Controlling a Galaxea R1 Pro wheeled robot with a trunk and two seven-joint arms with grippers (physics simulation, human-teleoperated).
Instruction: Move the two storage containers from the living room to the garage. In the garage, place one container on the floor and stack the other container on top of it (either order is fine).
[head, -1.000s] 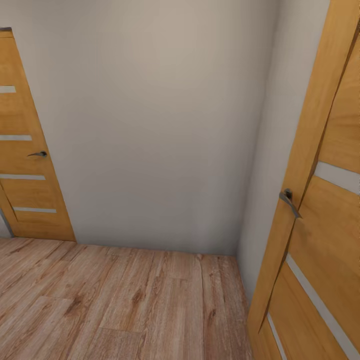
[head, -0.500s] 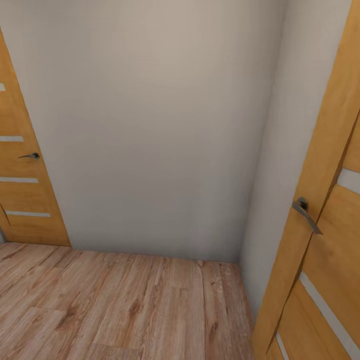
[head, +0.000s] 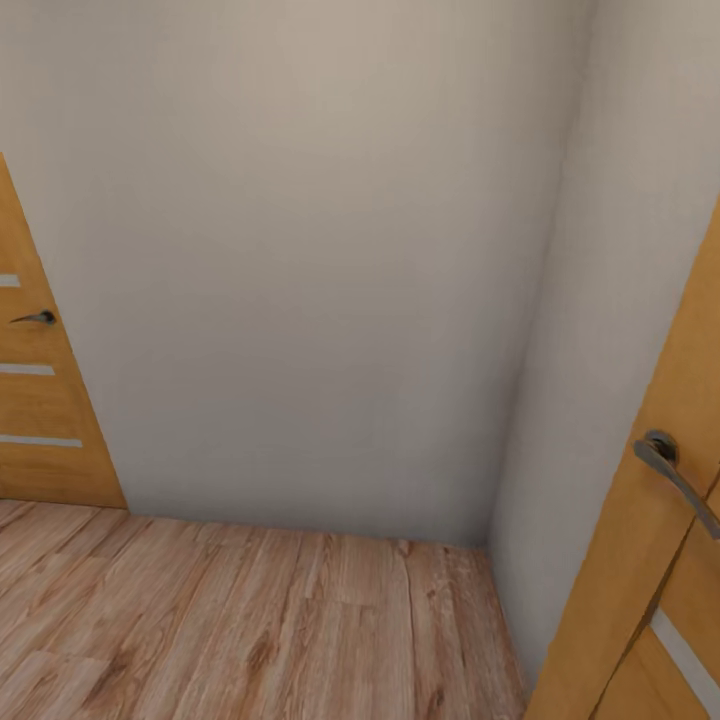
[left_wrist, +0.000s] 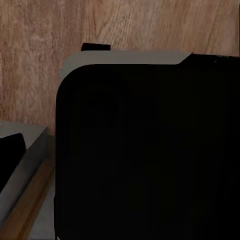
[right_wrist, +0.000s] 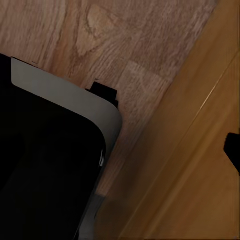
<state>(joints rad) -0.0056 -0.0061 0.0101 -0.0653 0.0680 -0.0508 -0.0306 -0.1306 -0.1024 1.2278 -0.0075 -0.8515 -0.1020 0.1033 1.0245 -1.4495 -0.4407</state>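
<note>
The two storage containers are out of view, and so is the garage. I face a bare grey-white wall corner (head: 300, 300) over a light wood plank floor (head: 250, 630). The left wrist view looks down on a black, grey-edged part of my own body (left_wrist: 150, 150) above the planks (left_wrist: 100, 25). The same dark body (right_wrist: 45, 165) lies in the right wrist view, close to an orange wooden door (right_wrist: 190, 165).
An orange wooden door (head: 40, 420) with a metal lever handle (head: 35, 318) stands at the left edge. A second orange door (head: 640, 580) with a lever handle (head: 675, 470) stands very near on the right. Wood floor runs between them up to the wall.
The whole head view has shifted: the camera has moved closer to the wall corner. The left door has slid toward the left edge, the right door toward the lower right.
</note>
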